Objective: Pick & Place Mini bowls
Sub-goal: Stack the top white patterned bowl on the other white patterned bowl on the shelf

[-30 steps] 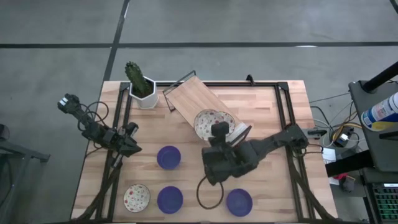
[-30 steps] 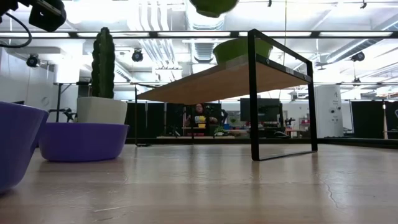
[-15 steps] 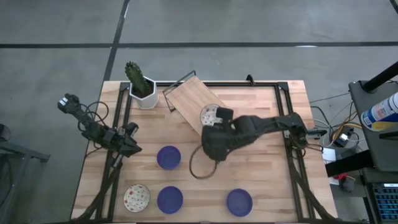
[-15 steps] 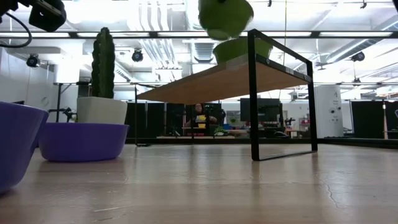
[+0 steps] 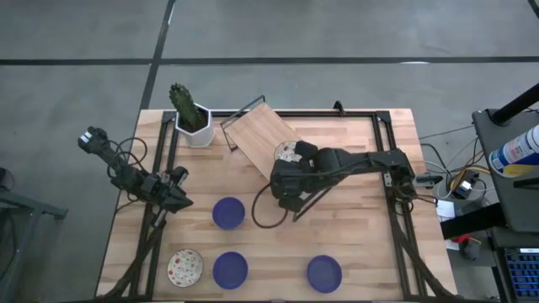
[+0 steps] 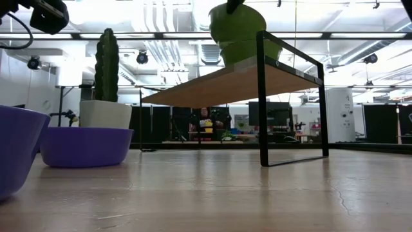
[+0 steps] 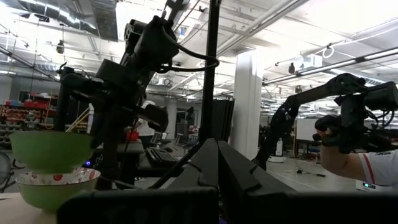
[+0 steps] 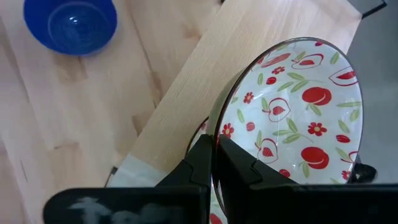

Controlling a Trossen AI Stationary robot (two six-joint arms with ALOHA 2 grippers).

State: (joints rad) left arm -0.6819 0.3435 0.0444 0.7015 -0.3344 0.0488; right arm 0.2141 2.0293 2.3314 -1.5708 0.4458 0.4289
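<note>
My right gripper is over the raised wooden shelf, shut on a cream mini bowl with red-and-green pattern. This bowl hangs just over a second patterned bowl that stands on the shelf. Whether the two touch, I cannot tell. Three blue mini bowls and one patterned bowl rest on the table. My left gripper waits, shut, near the table's left side. My right gripper holds the patterned bowl by its rim, one finger inside the bowl and one finger outside. The green-bottomed bowl sits roughly level in the hold, lifted clear of the table, right above the bowl on the shelf.
A white pot with a cactus stands at the far left corner beside the shelf. A black frame runs along the table's edges. A loop of cable hangs under the right arm. People and equipment show in the room beyond.
My right gripper has carried the patterned bowl from the table's middle toward the far edge and the shelf, then down over the bowl standing there. It has stayed shut on the bowl throughout.
</note>
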